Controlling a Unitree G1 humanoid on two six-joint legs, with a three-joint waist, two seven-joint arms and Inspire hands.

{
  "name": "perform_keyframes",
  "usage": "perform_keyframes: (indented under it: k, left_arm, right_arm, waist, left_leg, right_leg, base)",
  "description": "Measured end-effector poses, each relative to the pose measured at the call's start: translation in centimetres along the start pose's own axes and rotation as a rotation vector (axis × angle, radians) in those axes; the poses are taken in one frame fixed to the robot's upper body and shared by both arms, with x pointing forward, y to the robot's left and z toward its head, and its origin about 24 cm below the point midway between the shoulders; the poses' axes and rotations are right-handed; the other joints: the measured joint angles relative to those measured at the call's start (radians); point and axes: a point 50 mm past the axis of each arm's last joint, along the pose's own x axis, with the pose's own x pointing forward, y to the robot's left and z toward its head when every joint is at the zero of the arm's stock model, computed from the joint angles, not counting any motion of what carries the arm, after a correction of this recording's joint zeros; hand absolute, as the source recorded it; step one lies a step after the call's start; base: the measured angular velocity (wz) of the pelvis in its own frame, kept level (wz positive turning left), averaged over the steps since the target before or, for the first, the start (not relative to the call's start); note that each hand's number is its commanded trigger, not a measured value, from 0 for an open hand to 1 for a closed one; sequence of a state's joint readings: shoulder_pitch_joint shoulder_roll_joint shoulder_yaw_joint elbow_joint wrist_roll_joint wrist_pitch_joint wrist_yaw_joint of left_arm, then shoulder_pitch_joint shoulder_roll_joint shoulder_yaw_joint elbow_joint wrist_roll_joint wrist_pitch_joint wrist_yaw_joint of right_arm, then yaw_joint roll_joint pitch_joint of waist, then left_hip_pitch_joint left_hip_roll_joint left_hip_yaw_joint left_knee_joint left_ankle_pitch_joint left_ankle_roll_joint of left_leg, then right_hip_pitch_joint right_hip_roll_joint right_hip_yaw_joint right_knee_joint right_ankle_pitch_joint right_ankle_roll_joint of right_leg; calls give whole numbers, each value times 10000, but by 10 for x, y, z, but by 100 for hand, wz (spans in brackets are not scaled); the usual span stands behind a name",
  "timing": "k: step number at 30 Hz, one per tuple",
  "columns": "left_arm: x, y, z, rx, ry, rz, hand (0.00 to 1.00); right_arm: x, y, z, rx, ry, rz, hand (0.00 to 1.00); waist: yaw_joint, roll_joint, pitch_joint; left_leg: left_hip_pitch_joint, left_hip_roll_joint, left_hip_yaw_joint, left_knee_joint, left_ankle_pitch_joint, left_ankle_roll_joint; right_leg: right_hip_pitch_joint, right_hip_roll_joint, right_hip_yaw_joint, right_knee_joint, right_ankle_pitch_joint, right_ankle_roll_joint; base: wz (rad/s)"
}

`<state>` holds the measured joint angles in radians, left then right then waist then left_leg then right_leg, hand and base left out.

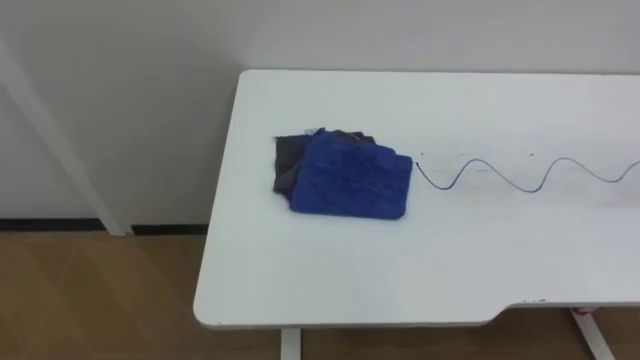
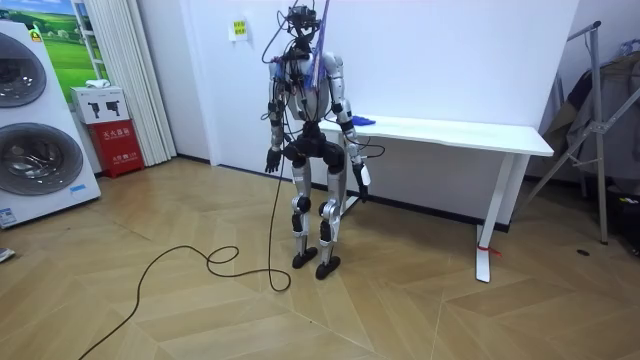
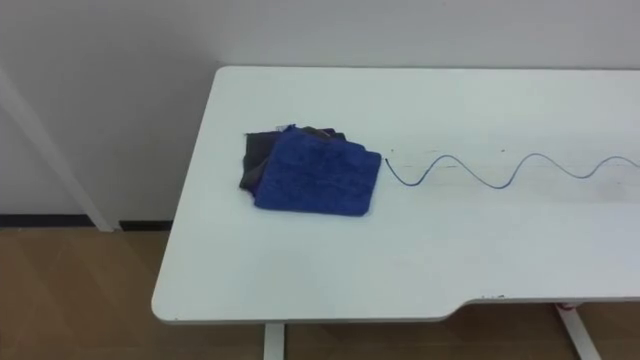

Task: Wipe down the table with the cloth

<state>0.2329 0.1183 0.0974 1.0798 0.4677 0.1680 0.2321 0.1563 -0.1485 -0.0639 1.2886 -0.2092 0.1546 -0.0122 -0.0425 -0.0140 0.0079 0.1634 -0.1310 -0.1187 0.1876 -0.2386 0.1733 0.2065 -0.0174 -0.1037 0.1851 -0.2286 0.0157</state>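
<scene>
Cloth [image 1: 352, 180], blue and folded to a rough square, lies flat on the worktop [image 1: 330, 280] near its left end, about midway between the far and near edges. It rests on a dark cloth [image 1: 288, 160], which sticks out from under its left and far sides. A wavy blue line [image 1: 500, 176] is drawn on the worktop. It starts just beside the cloth's right edge and runs rightward, out of the picture. The worktop is white with rounded corners, and its far edge stands along a pale wall [image 1: 120, 100]. Wood floor [image 1: 90, 300] shows past its left end. In the room view the robot stands upright on that floor by the worktop's left end, a little back from the near edge, with both arms hanging at its sides. The left robot hand [image 2: 272, 160] hangs low on the room view's left and the right robot hand [image 2: 363, 182] on its right, below the worktop's edge. Both are well apart from the cloth, and both are fully open. Washers [image 2: 30, 130] and a red box [image 2: 120, 146] stand far off on the room view's left.
</scene>
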Motion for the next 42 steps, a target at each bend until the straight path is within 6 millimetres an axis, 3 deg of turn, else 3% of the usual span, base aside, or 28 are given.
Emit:
perform_keyframes:
  k: [4, 8, 11, 13, 16, 17, 19, 23, 24, 27, 28, 30, 34, 36, 38, 42]
  left_arm:
    - [0, 1, -4, -147, 284, -66, 0]
    - [0, 5, -17, -808, 809, -58, 0]
    - [2, 15, -25, -1636, 1206, 279, 0]
    - [2, 20, -36, -1971, 1534, 472, 0]
    - [3, 35, -43, -2316, 1734, 903, 0]
    - [5, 43, -44, -2352, 1705, 1144, 0]
    - [5, 56, -45, -2259, 1598, 1542, 0]
    - [7, 63, -35, -2071, 1139, 1752, 0]
    - [7, 64, -31, -2079, 996, 1778, 0]
    - [7, 63, -29, -1773, 812, 1760, 0]
    - [7, 62, -28, -1661, 751, 1735, 0]
    - [6, 61, -25, -1403, 477, 1728, 0]
    - [5, 59, -22, -1335, 296, 1696, 0]
    - [4, 59, -19, -1116, 119, 1710, 0]
    - [4, 55, -16, -845, -9, 1575, 0]
    - [3, 50, -10, -650, -204, 1475, 0]
  right_arm:
    - [0, 1, -7, 1074, 372, 131, 0]
    - [0, -2, -25, 4515, 1037, 59, 0]
    - [-1, -8, -42, 7780, 1672, -250, 0]
    - [-2, -22, -47, 8988, 1815, -725, 0]
    - [-7, -66, -49, 10840, 1447, -1875, 0]
    - [-10, -86, -45, 11183, 1154, -2426, 0]
    - [-15, -114, -33, 11263, 594, -3230, 0]
    - [-38, -177, 21, 11322, -1626, -4806, 0]
    - [-47, -191, 40, 11186, -2394, -5237, 0]
    - [-77, -218, 87, 10209, -4478, -6347, 0]
    - [-84, -222, 95, 9898, -4904, -6625, 0]
    - [-116, -235, 132, 8669, -6655, -7667, 0]
    - [-169, -237, 170, 6655, -9368, -9265, 0]
    - [-196, -235, 184, 5612, -10537, -10170, 0]
    - [-224, -222, 202, 4126, -11839, -11114, 0]
    - [-252, -200, 220, 2160, -13202, -11856, 0]
  waist:
    - [7, -24, -2]
    - [-104, -108, -30]
    - [-200, -327, -16]
    - [-267, -441, -38]
    - [-481, -670, -66]
    - [-479, -742, -39]
    - [-492, -938, -49]
    - [-482, -1118, -18]
    - [-438, -1116, -45]
    - [-382, -1142, -69]
    - [-336, -1199, -43]
    - [-333, -1133, -33]
    - [-197, -1041, -53]
    - [76, -938, -48]
    - [259, -844, -71]
    - [600, -800, -49]
  left_leg:
    - [1, 4, 2, -15, 0, 0]
    - [4, 1, -80, -13, 0, 0]
    - [-20, 1, -155, -27, 0, 0]
    - [-27, 1, -181, -50, 0, 0]
    - [-42, -16, -224, -16, 0, 1]
    - [-53, -15, -218, -16, 0, 1]
    - [-175, -15, -222, 4, 0, 0]
    - [-369, -14, -162, 164, 0, -1]
    - [-501, -13, -137, 203, 1, 0]
    - [-655, -10, -34, 307, 1, -1]
    - [-660, -10, -31, 303, 1, -1]
    - [-702, -10, -1, 309, 1, -1]
    - [-727, -11, 36, 341, 5, -8]
    - [-711, -8, 56, 339, 8, -12]
    - [-648, -9, 48, 335, 10, -16]
    - [-655, -10, 43, 328, 15, -27]
  right_leg:
    - [-3, -2, -29, -17, 0, -1]
    - [13, 0, -102, -2, 1, -1]
    - [2, 14, -82, -6, 1, -2]
    - [-6, 10, -141, 1, 1, -2]
    - [5, 1, -269, 6, 8, -9]
    - [-13, 0, -303, 9, 8, -10]
    - [-97, 1, -345, 9, 16, -18]
    - [-251, 8, -325, 10, 43, -36]
    - [-372, 7, -316, 9, 63, -35]
    - [-483, 3, -309, -1, 65, -31]
    - [-495, 1, -303, -4, 65, -31]
    - [-539, -3, -309, -19, 65, -31]
    - [-537, -19, -359, -21, 64, -30]
    - [-535, -20, -323, -17, 61, -25]
    - [-467, -28, -283, -4, 56, -19]
    - [-466, -107, -258, 2, 38, 9]
  base:
    - [0]
    - [5]
    - [7]
    - [2]
    - [2]
    - [0]
    - [0]
    - [-2]
    - [-3]
    - [-7]
    - [0]
    - [0]
    - [3]
    - [-8]
    - [2]
    - [3]
